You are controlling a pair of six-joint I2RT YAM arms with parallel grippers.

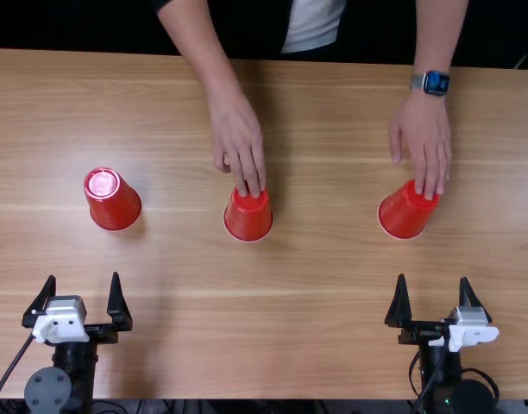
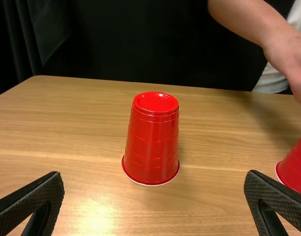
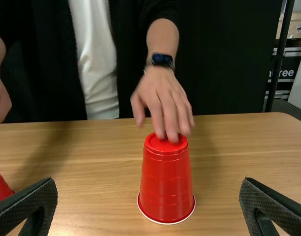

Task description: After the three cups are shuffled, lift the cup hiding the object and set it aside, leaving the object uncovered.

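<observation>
Three upturned red cups sitting in row across mid-frame on counter (image 1: pixel 333 276): left cup (image 1: pixel 113 200), middle cup (image 1: pixel 248 216), right cup (image 1: pixel 406 211). Person's centre hand (image 1: pixel 238 142) pressing fingertips on middle cup, right-side hand (image 1: pixel 422 138) on right cup. Left claw (image 1: pixel 83 279) and right claw (image 1: pixel 432 279) resting at bottom edge, both gaping open.

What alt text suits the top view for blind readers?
One hand of a person touches the middle inverted red plastic cup, the other hand the right cup; the left cup stands untouched on the light wooden table. The left claw and right claw are open.
</observation>
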